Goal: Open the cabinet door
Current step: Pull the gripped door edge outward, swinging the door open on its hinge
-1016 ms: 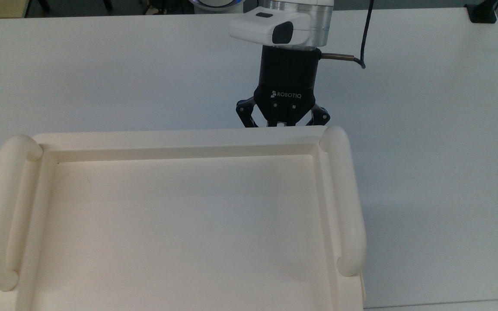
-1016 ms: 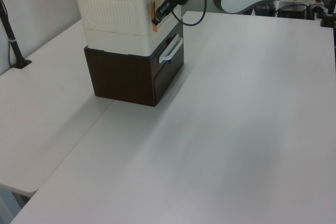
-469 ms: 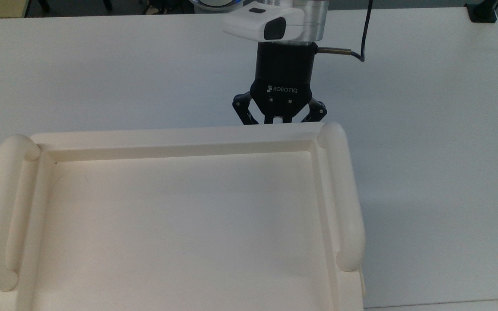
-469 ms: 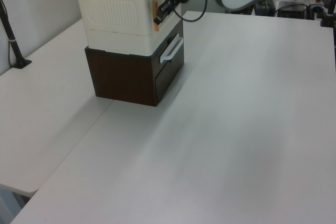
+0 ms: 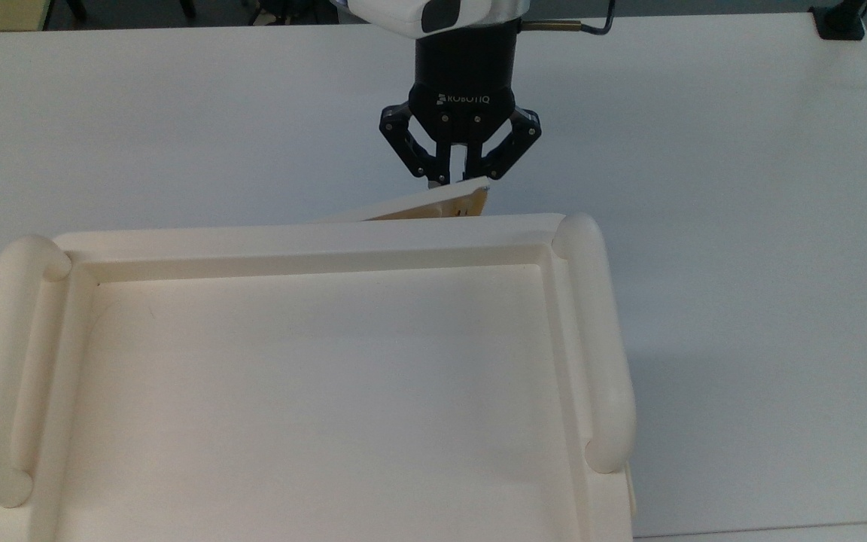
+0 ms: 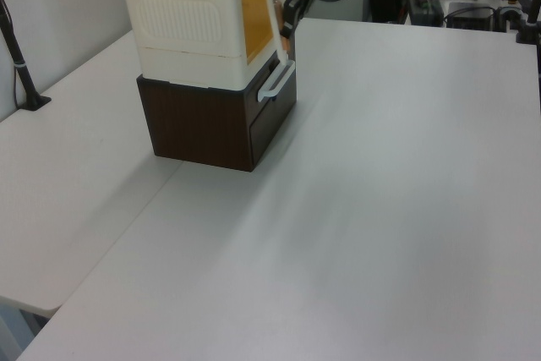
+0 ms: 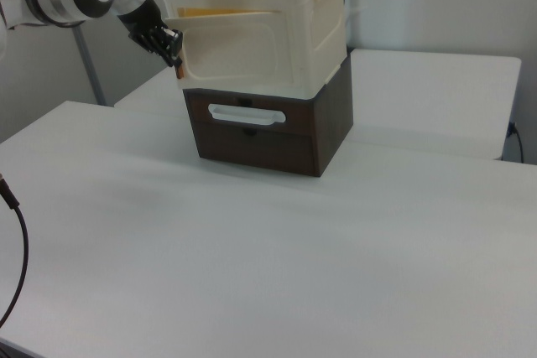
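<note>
We see the cabinet [image 6: 190, 23] sitting on a dark brown drawer unit [image 6: 215, 124] on the white table [image 6: 380, 209]. The top view shows the gripper [image 5: 457, 179] with fingers pinched narrow on the cabinet door [image 5: 411, 209], swung partly outward; the left view reveals an amber interior [image 6: 258, 10].

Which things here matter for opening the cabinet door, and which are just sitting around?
Job: door, ajar; cabinet; gripper, shut on the door's edge.
Idle: brown drawer unit under the cabinet; table.
</note>
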`<control>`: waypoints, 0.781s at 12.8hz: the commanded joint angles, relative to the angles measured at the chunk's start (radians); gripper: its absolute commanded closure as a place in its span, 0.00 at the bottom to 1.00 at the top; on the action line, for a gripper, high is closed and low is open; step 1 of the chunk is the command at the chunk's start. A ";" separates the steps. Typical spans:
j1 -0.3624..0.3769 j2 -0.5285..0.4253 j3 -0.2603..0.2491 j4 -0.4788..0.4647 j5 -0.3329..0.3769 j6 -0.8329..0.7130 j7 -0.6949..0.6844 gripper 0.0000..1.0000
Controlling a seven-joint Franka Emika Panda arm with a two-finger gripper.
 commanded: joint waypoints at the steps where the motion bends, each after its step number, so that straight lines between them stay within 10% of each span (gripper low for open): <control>1: -0.035 -0.081 -0.015 -0.053 0.046 -0.225 -0.069 0.89; 4: -0.107 -0.116 -0.016 -0.054 0.046 -0.424 -0.165 0.67; 7: -0.180 -0.136 -0.018 -0.054 0.042 -0.527 -0.229 0.00; 10: -0.230 -0.131 -0.018 -0.054 0.030 -0.542 -0.218 0.00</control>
